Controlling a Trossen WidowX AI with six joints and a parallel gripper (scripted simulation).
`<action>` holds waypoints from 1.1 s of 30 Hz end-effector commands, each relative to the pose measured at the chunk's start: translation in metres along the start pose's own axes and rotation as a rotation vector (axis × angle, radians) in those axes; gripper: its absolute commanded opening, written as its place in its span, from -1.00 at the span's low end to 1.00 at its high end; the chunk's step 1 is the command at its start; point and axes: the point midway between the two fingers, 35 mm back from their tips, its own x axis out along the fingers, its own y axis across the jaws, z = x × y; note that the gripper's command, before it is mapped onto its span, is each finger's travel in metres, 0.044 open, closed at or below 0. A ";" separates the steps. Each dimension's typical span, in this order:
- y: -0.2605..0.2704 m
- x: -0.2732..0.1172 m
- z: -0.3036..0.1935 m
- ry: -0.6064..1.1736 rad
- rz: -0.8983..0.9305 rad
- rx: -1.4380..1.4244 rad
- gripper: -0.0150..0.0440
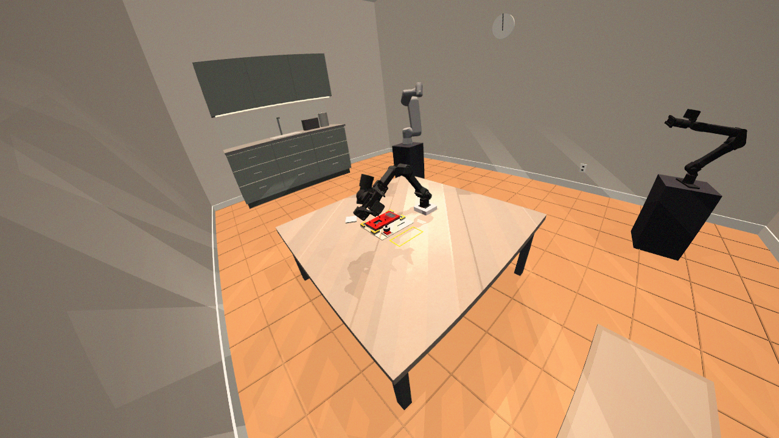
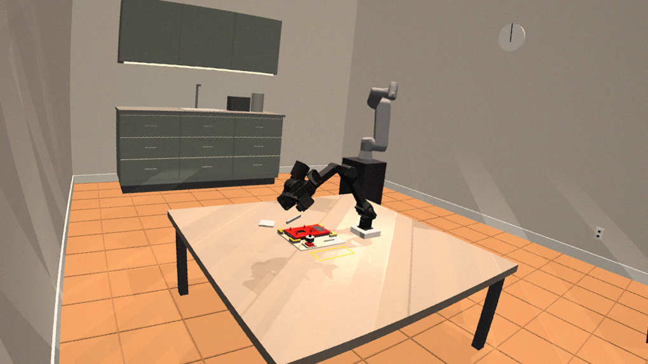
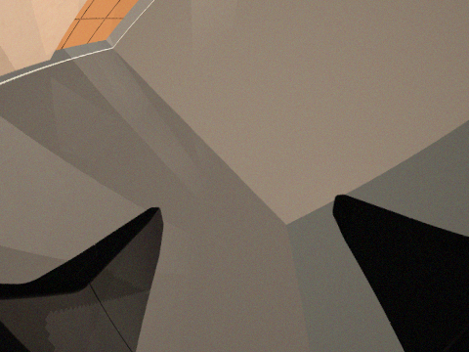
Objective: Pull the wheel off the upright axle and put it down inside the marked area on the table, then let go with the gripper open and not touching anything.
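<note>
Pincer released, 2 fingers spread wide, nothing btwn them, raised off table. Wheel on axle at board, below pincer; marked area just past it.

The big table is holding a red board, a yellow box outline — and maybe a little white card.

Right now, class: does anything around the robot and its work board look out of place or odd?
Nothing is spilled or damaged. One oddity: the gripper hangs open beside the board, and the wrist view shows only wall and floor between its fingers, not the wheel.
</note>
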 end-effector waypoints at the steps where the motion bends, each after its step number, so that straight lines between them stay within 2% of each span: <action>1: 0.001 0.000 0.000 0.003 0.004 0.014 0.78; 4: 0.011 -0.001 -0.005 0.043 0.063 0.217 0.53; 11: 0.045 -0.009 -0.005 0.194 0.249 0.809 0.53; 19: 0.079 -0.033 0.019 0.437 0.482 1.434 0.53; 26: 0.094 -0.065 0.057 0.735 0.707 1.907 0.53; 33: 0.088 -0.107 0.104 1.138 0.955 2.263 0.53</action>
